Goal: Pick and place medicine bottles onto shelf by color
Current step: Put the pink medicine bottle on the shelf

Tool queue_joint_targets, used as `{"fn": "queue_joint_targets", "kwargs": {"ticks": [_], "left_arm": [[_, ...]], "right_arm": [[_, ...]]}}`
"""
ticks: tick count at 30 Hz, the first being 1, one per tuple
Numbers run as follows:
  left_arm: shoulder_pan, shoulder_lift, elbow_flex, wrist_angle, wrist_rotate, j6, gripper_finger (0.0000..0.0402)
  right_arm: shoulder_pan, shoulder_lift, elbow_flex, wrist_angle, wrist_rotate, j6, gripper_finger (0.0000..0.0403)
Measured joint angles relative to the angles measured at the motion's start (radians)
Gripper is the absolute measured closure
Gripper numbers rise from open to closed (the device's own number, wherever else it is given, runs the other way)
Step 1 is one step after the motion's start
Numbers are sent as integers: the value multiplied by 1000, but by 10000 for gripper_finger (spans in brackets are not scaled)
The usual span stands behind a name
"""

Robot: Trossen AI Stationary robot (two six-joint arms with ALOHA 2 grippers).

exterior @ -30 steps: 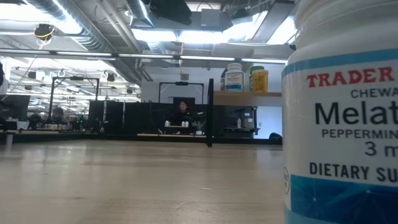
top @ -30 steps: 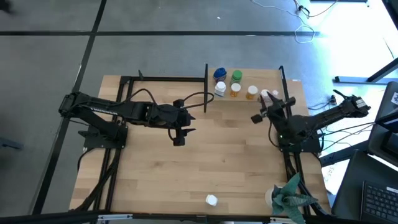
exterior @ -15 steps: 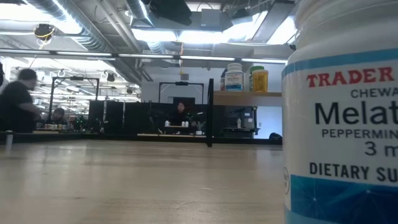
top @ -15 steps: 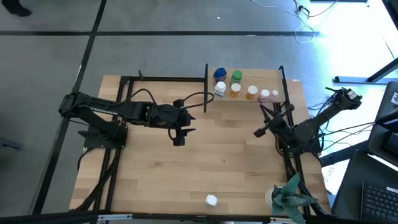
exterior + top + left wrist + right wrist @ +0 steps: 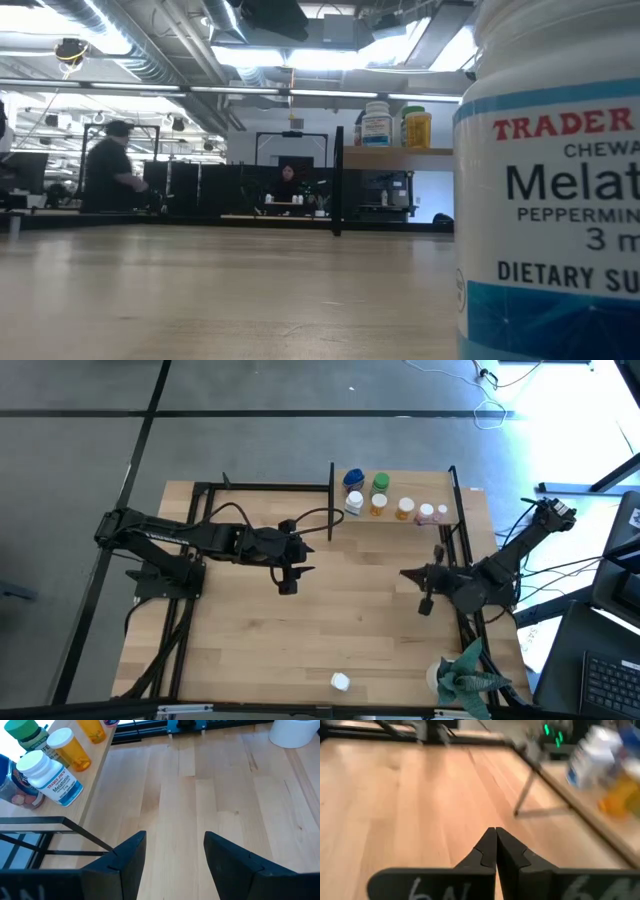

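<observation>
At the near edge of the surface (image 5: 300, 650) a small white bottle (image 5: 340, 681) stands alone; it fills the right side of the low view as a white bottle with a blue band and red lettering. Near it, at the near right corner, sits a green paper-like plant (image 5: 468, 678).

Further in, the right claw (image 5: 424, 603) hangs over the right side of the surface, its fingers (image 5: 492, 854) pressed flat together with nothing between them. The left claw (image 5: 287, 586) hovers over the middle of the surface, left of centre, its fingers (image 5: 131, 856) standing apart and holding nothing.

At the far edge lies the shelf (image 5: 400, 520), between thin black uprights. On it stand the other bottles: a blue one (image 5: 353, 479) and a green one (image 5: 381, 483) at the back, a white one (image 5: 354, 503) and an orange one (image 5: 377, 506) in front of them, then another orange one (image 5: 404, 509) and two pink ones (image 5: 427, 513) toward the right end.

Beyond the surface, the low view shows a person (image 5: 108, 180) in the room.
</observation>
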Motion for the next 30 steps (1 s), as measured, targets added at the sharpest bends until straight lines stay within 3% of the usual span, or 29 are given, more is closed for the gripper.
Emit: {"fn": "queue_joint_targets", "kwargs": {"ticks": [5, 10, 18, 23, 30], "left_arm": [[0, 0, 0, 0, 0, 0, 208], [0, 0, 0, 0, 0, -1, 208], [0, 0, 0, 0, 0, -1, 208], [0, 0, 0, 0, 0, -1, 208], [0, 0, 0, 0, 0, -1, 208]], "right_arm": [[-80, -21, 113, -386, 25, 343, 401], [-246, -22, 244, -634, -80, 500, 401], [-520, -12, 340, -679, -288, 454, 401], [-667, 22, 349, -679, -345, 409, 401], [-789, 84, 359, -656, -345, 334, 401]]}}
